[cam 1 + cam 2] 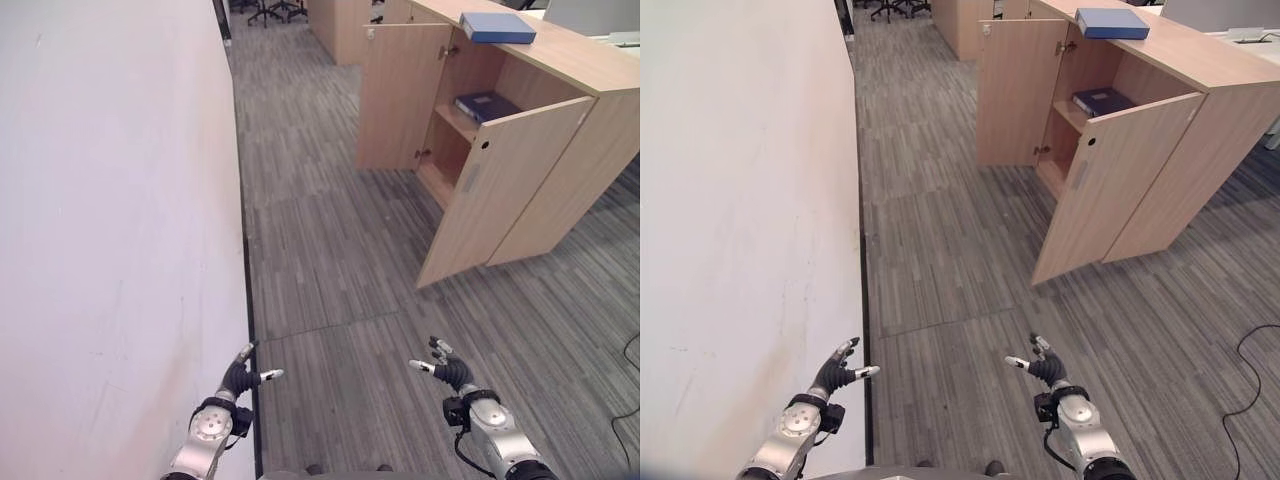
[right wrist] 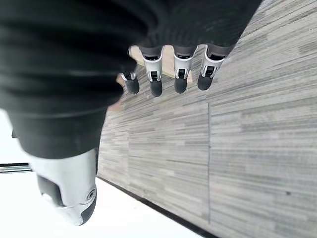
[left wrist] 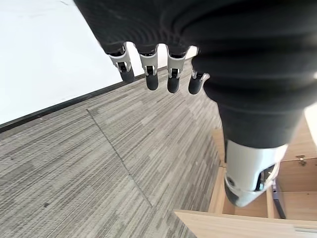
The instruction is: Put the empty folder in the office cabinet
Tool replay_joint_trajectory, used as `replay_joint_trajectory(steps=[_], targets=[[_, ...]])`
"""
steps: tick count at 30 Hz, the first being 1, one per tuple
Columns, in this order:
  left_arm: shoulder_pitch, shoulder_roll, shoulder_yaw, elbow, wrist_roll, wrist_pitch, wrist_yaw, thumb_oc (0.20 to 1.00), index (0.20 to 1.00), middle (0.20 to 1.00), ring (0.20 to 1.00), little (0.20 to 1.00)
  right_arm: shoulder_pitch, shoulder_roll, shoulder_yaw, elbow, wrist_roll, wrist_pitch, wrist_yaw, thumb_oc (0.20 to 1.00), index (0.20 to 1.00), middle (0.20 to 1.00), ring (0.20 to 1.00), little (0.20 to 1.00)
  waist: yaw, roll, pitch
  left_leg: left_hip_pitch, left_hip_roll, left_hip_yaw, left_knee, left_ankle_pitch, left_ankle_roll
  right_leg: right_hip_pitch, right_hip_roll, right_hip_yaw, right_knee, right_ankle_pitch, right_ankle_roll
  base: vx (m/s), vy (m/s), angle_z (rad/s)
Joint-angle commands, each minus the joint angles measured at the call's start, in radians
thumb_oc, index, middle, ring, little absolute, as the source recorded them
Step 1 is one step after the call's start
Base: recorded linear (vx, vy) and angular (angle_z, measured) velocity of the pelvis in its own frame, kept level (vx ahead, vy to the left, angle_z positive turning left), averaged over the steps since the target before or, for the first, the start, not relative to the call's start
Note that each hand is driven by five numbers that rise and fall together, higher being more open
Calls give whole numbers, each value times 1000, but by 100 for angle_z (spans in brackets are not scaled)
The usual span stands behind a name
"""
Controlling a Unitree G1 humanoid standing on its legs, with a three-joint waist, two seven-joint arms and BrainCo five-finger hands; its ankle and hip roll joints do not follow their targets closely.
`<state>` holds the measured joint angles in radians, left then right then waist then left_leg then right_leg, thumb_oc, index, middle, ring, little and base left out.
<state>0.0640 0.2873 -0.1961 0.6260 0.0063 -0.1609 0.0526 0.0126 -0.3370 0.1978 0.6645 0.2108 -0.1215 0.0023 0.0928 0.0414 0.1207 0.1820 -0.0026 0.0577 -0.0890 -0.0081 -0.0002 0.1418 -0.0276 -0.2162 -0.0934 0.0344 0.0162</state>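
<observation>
A blue folder [image 1: 497, 27] lies flat on top of the wooden office cabinet [image 1: 590, 70] at the far right. The cabinet's two doors [image 1: 505, 185] stand open, and a second dark blue folder [image 1: 487, 105] lies on its inner shelf. My left hand [image 1: 237, 378] is low near the white wall, open and holding nothing. My right hand [image 1: 452, 370] hangs low over the carpet, open and empty, far short of the cabinet. In the wrist views the left hand's fingers [image 3: 148, 74] and the right hand's fingers [image 2: 168, 79] point out over the floor.
A long white wall [image 1: 110, 200] runs along the left side. Grey striped carpet [image 1: 320, 250] stretches between me and the cabinet. More wooden cabinets [image 1: 335, 25] and office chairs [image 1: 270, 10] stand at the far end.
</observation>
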Motion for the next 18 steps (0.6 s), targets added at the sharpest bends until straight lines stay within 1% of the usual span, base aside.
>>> replay_joint_trajectory(steps=[1,14,18], targets=[[-40,20,-3,26,-25,-35,1,1000,1000,1000,1000,1000,-14,-1,28,-24,-17,-36,9,1000,1000,1000,1000,1000,14,-50,-20,-4,55,20,2,-51,-64,28,-122,-4,21,-25,144,0,0,0],[-39,16,-18,59,-25,-25,-4,1000,1000,1000,1000,1000,-7,14,38,77,-17,-20,11,1000,1000,1000,1000,1000,10,-45,-16,-4,62,14,2,-44,-71,33,-113,-7,21,-32,139,-1,-10,0],[-37,18,-21,59,-27,-24,-4,1000,1000,1000,1000,1000,0,10,35,73,-15,-16,12,1000,1000,1000,1000,1000,6,-42,-16,-7,68,10,2,-39,-76,35,-107,-12,20,-36,134,-7,-48,1]])
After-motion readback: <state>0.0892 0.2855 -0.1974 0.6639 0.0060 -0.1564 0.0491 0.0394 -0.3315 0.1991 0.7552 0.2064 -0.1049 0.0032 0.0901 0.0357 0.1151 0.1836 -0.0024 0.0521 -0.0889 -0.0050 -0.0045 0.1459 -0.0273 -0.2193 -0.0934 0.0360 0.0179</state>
